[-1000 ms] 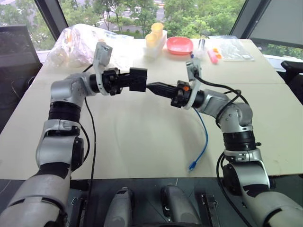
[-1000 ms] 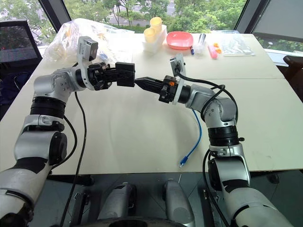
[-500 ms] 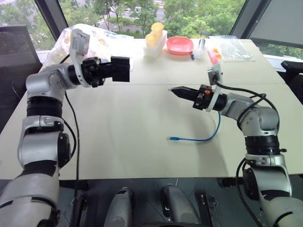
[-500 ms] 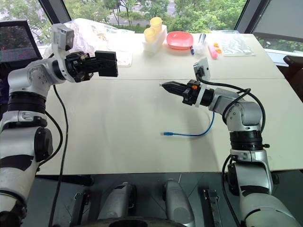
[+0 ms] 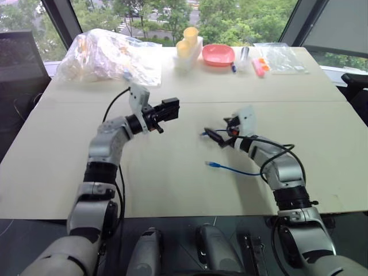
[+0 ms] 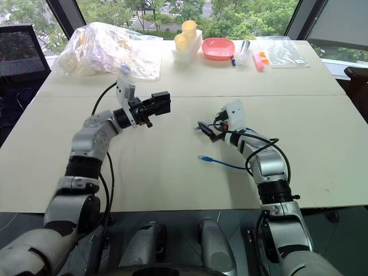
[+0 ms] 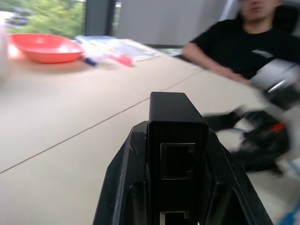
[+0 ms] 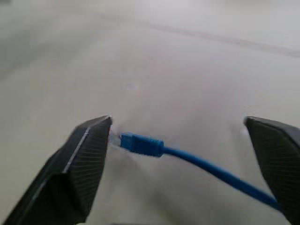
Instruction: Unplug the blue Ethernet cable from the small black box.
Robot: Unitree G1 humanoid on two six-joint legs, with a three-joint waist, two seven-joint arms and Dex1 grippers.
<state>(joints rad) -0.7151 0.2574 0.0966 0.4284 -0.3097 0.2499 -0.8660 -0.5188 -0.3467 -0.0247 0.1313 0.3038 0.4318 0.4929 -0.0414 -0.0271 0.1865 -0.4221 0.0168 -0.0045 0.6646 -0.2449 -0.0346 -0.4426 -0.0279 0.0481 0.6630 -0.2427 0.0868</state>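
Table [image 5: 172, 184]: large, pale beige, with a seam running across it just beyond both grippers. Far edge, from the robot's left to right: crumpled clear plastic bag [image 5: 106, 54] with pale contents, white holder with yellow cups [image 5: 188, 46], pink bowl [image 5: 218, 55], pink marker [image 5: 257, 68], flat clear bag [image 5: 282, 57]. Left wrist view: a person in a black T-shirt [image 7: 243, 47] seated at the table's far side, forearm on the surface.

Left gripper [image 5: 167, 110]: held above the table left of centre, pointing toward the robot's right, jaws clamped on the small black box [image 5: 171, 108]. Left wrist view: box [image 7: 177, 140] upright between the two black fingers [image 7: 124, 187], one finger tight on each side; the face toward the camera has an open square port with nothing plugged in.

Right gripper [image 5: 214, 136]: low over the table right of centre, pointing toward the robot's left, well apart from the box. Jaws spread wide, nothing held between them. Right wrist view: two black fingertips [image 8: 89, 154] far apart.

Blue Ethernet cable [image 5: 236, 170]: lies loose on the table, free of the box. One plug end [image 5: 213, 165] sits on the bare surface just on the near side of the right gripper; the cord curves from it toward the right forearm. Right wrist view: the other blue plug end [image 8: 140, 144] lies on the table between the open fingers, close to one fingertip; contact cannot be told
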